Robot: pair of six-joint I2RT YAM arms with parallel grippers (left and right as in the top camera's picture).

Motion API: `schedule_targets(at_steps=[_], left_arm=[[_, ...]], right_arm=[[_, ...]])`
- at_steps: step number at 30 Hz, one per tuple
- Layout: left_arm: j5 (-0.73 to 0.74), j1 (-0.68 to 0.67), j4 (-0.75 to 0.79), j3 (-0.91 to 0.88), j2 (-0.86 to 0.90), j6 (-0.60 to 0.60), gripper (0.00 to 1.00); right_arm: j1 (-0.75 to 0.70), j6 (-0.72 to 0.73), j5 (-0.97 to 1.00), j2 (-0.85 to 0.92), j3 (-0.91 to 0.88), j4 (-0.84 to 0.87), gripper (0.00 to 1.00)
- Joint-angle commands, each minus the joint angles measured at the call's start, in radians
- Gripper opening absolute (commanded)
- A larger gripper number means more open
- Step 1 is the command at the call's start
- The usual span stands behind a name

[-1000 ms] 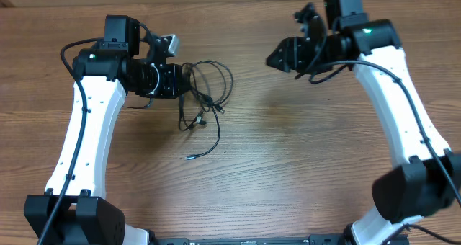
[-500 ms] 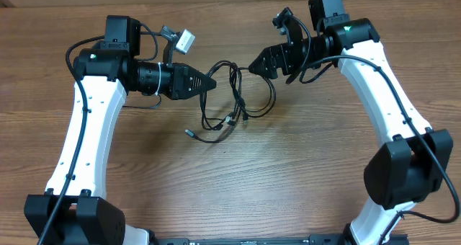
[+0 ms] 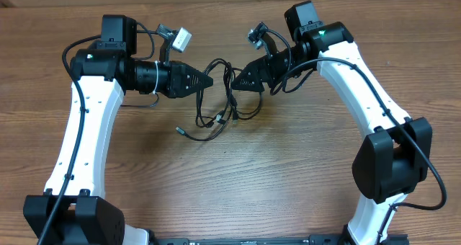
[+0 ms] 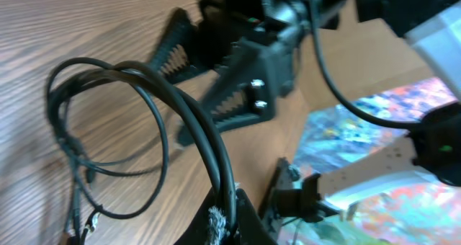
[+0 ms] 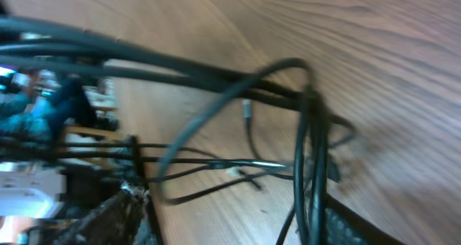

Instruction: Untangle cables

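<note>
Left gripper (image 3: 207, 80) is pressed together on a strand of the cables (image 3: 225, 107), pinching it at the very tips; its wrist view shows two or three black cords running straight down into the closed jaws; from that pinch the bundle sags toward the wooden table (image 3: 288, 173), its lower loops hanging above the wood between the two arms, with one silvery plug end (image 3: 181, 130) trailing out to the lower left; the cords cross one another several times near the middle, so the tangle is not yet undone; right gripper (image 3: 238, 80) stands just beside the left one, its toothed fingers (image 4: 241, 86) spread; its own camera shows several strands passing through the gap between them, though blur hides whether any pad touches a cord. Judged from this, the step in hand is the right arm taking a second hold on the tangle while the left anchors it; the next move calls for closing on a single strand rather than the whole crossing, then drawing the two grips apart gently, so that the loops slip free instead of cinching tight.
</note>
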Motion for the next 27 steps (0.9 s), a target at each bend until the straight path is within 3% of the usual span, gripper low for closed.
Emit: schedule_targets(at_steps=[1,5,8,10,12,14,17,21,27], left_arm=[[-0.109,0.005,0.031,0.018,-0.008,-0.122,0.04],[-0.156,0.005,0.073,0.018,-0.008,-0.213,0.04],[-0.154,0.003,0.090,0.018,-0.008,-0.223,0.04],[-0.156,0.003,0.088,0.018,-0.008,-0.223,0.04],[-0.161,0.003,0.084,0.018,-0.008,-0.222,0.04],[-0.209,0.003,0.074,0.018,-0.008,-0.222,0.04],[-0.261,0.003,0.049,0.018,-0.008,-0.222,0.04],[-0.258,0.003,0.006,0.018,-0.008,-0.200,0.04],[-0.129,0.006,-0.010,0.018,-0.008,-0.188,0.04]], right_arm=[[0.000,-0.005,-0.163,0.006,-0.005,0.003,0.64],[0.002,0.127,-0.200,0.006,-0.005,0.044,0.48],[0.013,0.240,-0.115,0.006,-0.005,0.082,0.48],[0.028,0.381,0.059,0.006,-0.005,0.113,0.49],[0.039,0.584,0.293,0.006,-0.005,0.124,0.56],[0.039,0.687,0.397,0.006,-0.005,0.125,0.60],[0.029,0.698,0.423,0.006,-0.005,0.144,0.66],[-0.003,0.656,0.471,0.006,-0.005,0.163,0.85],[-0.048,0.380,0.089,0.096,-0.005,0.187,0.88]])
